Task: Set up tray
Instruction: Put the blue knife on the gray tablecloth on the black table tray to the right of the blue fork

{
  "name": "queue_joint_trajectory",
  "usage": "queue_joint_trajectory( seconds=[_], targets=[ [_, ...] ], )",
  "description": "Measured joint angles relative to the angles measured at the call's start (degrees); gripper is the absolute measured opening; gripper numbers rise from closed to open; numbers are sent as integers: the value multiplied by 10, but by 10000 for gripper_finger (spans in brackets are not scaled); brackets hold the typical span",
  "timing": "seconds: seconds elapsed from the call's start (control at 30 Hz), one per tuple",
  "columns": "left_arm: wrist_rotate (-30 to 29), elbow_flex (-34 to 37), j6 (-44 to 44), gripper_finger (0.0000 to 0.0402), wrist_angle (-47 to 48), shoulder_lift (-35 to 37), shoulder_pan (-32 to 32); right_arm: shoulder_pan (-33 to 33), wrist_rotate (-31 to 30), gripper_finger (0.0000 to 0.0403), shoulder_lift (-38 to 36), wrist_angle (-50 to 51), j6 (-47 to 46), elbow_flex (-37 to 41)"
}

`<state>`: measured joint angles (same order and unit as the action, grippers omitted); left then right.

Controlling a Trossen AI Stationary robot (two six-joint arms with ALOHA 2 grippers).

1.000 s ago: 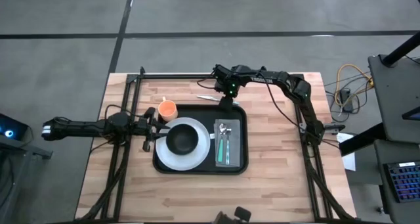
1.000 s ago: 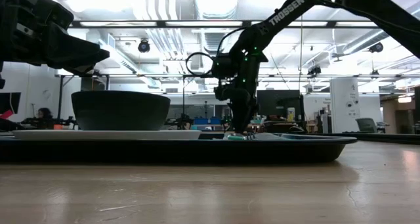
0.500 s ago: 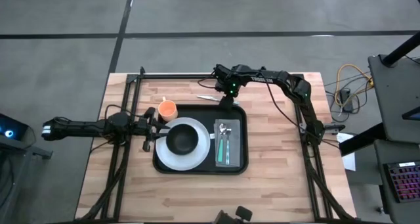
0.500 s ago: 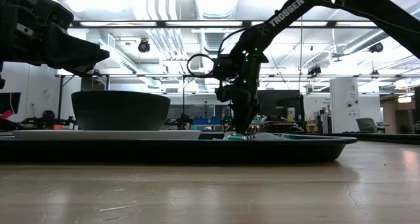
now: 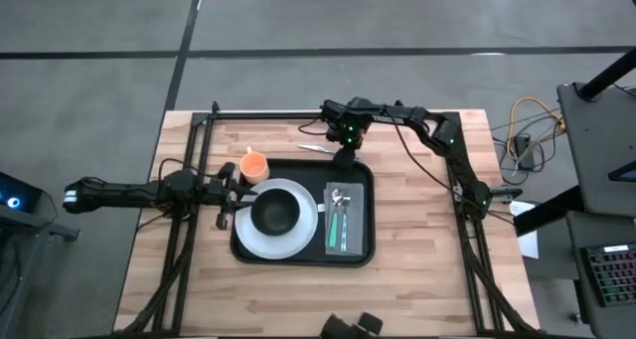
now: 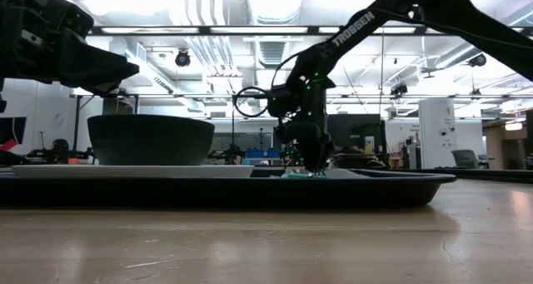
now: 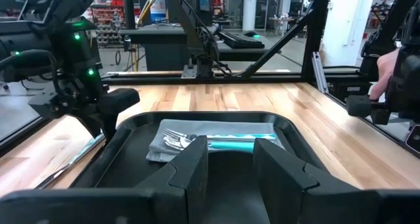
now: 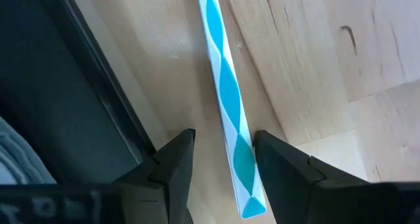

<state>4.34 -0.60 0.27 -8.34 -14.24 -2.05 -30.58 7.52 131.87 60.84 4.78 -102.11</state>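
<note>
Right fingers (image 8: 220, 178) apart astride the teal handle (image 8: 230, 119), blade cut off; left fingers (image 7: 231, 165) apart over the tray (image 7: 308, 145)

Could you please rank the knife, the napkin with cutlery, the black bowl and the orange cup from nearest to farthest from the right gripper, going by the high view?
From the right gripper:
1. Knife, on the wood beside the tray's far rim.
2. Napkin with cutlery, tray's right part.
3. Black bowl and orange cup: too close to call.
</note>
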Motion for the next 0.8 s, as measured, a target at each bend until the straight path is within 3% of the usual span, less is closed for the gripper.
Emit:
queue_joint_trajectory(
  seconds=[0.27, 0.53, 0.8],
  targets=[
    [0, 0, 0, 105, 0, 0, 0, 0, -11, 136, 8, 17, 17, -22],
    [0, 0, 0, 105, 0, 0, 0, -7, -23, 26, 9, 15, 20, -27],
    [0, 0, 0, 105, 0, 0, 0, -9, -34, 25, 11, 22, 15, -46]
  ],
)
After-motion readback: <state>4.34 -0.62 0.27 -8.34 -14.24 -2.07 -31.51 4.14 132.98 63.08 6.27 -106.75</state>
